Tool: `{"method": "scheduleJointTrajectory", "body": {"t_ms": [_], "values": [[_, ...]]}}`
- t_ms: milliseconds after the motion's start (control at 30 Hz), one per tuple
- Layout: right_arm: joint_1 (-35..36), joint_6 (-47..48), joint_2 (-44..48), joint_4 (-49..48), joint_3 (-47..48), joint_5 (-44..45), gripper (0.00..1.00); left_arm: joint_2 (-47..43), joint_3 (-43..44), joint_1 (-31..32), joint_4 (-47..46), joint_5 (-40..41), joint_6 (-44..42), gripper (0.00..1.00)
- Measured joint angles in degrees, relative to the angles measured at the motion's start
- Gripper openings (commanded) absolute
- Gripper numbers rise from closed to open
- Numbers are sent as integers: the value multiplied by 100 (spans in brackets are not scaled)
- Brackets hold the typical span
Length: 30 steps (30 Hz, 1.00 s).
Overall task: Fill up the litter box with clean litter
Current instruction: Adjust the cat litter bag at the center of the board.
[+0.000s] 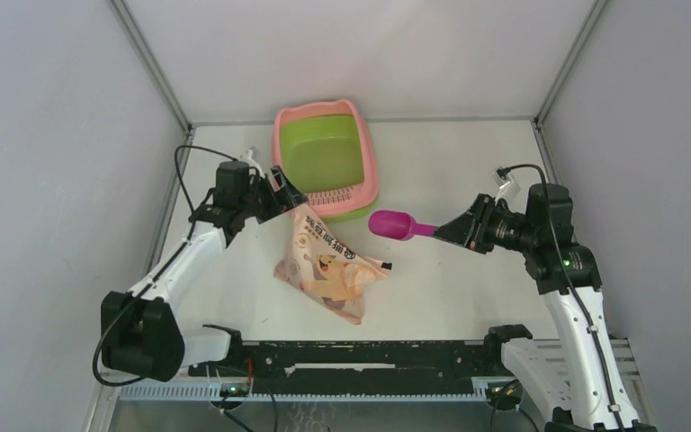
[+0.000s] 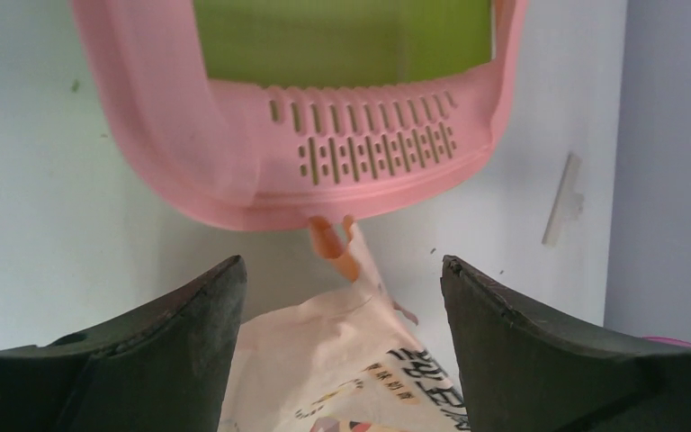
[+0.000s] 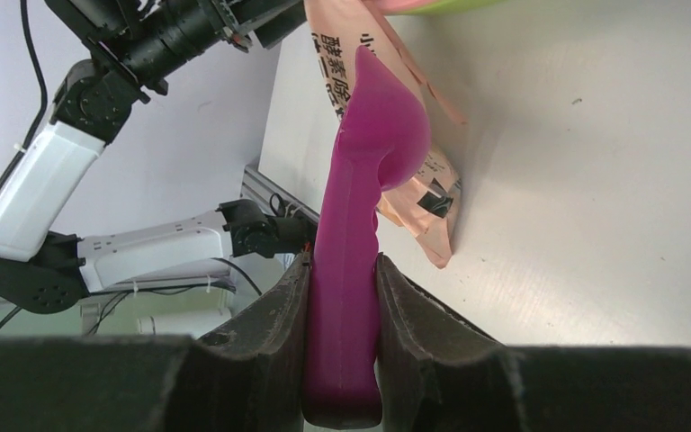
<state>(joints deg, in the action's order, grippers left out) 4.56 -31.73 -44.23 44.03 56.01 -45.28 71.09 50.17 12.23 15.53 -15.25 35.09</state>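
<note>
the right gripper (image 3: 342, 270) sits closest, its dark fingers clamped on the flat handle of the magenta scoop (image 3: 373, 135), whose smooth, glossy bowl points toward the peach-pink bag (image 1: 328, 265). the left gripper (image 2: 342, 270) hangs with its jaws wide apart and nothing pinched, just above the bag's crumpled top corner and right beside the litter box (image 1: 283, 135), which stands at the far middle of the white table (image 1: 468, 162). the step in hand looks like steadying the bag so the scoop can go in. to do it well, close the left jaws on that top corner, lift until the mouth stands up, then bring the scoop in level, bowl up. the bag is thin printed film, slack and likely to slump; the box is rigid plastic — pink rim, slotted grid at the near end, lime-green basin in which no litter shows.
</note>
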Motion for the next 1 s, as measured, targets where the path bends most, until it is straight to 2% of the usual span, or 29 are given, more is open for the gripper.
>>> {"method": "scheduleJointTrajectory", "body": {"t_ms": [167,300,467,667,933,1000], "values": [[-79,96,7,120,-2,-42,0,144,400,4,251,-188,133,100],[-79,129,4,122,-9,-101,0,146,881,221,1047,114,153,100],[-79,142,0,111,-133,-179,0,280,1731,949,2094,831,39,100],[-83,144,-22,114,-186,-170,0,1110,2745,1593,3254,1788,-116,100],[-186,195,0,166,-186,-46,0,1602,2946,2127,4074,2221,-219,100],[-197,197,9,177,-186,-28,0,1762,3038,2199,4144,2238,-227,92]]}}
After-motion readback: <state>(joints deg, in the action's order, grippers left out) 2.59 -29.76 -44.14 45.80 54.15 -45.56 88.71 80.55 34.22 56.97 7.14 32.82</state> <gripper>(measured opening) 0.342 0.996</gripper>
